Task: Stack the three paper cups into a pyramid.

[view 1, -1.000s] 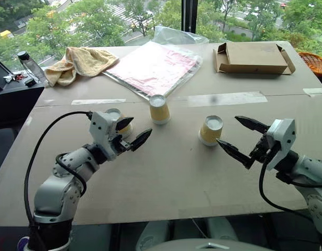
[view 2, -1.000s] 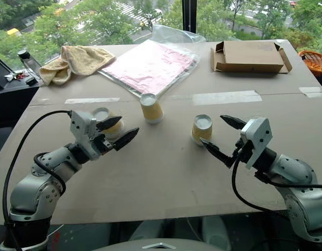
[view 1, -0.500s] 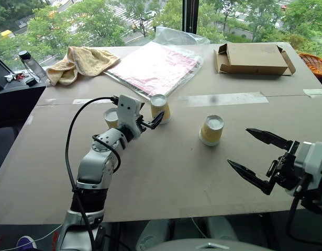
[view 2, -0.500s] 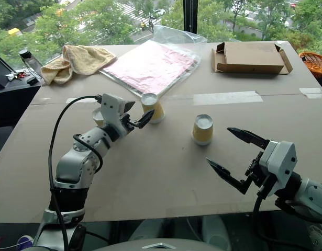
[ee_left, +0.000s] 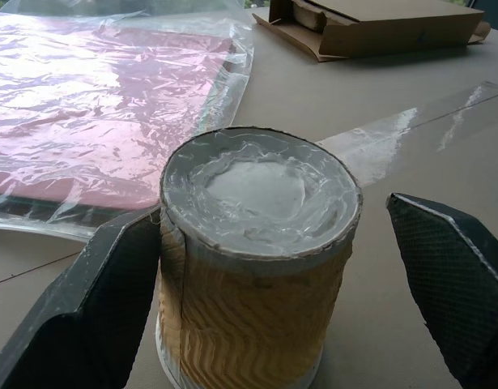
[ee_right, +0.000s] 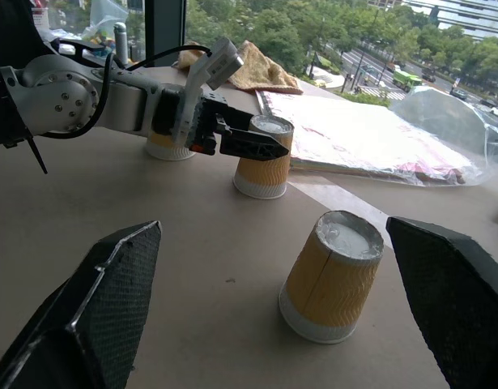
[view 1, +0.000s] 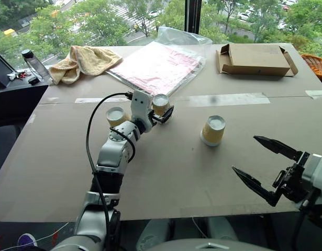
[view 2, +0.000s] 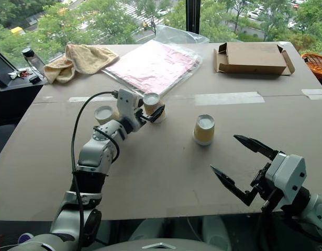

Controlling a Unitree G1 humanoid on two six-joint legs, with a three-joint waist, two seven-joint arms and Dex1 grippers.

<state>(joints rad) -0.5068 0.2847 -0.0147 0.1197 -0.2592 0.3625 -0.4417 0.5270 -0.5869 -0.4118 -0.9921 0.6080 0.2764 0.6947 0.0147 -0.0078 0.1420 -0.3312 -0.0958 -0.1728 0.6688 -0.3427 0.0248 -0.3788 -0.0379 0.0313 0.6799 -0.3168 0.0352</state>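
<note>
Straddling unmarked cup [ee_left: 257, 259], left pincer [view 1: 162, 113]

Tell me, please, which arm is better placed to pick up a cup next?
The left. Its open left gripper already straddles the middle cup, while the open right gripper hangs back, apart from the nearest cup.

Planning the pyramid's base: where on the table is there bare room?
Bare tabletop lies in front of the three paper cups, between the left gripper and right gripper. Behind the cups it is crowded: towel, plastic-wrapped sheet, cardboard box.
</note>
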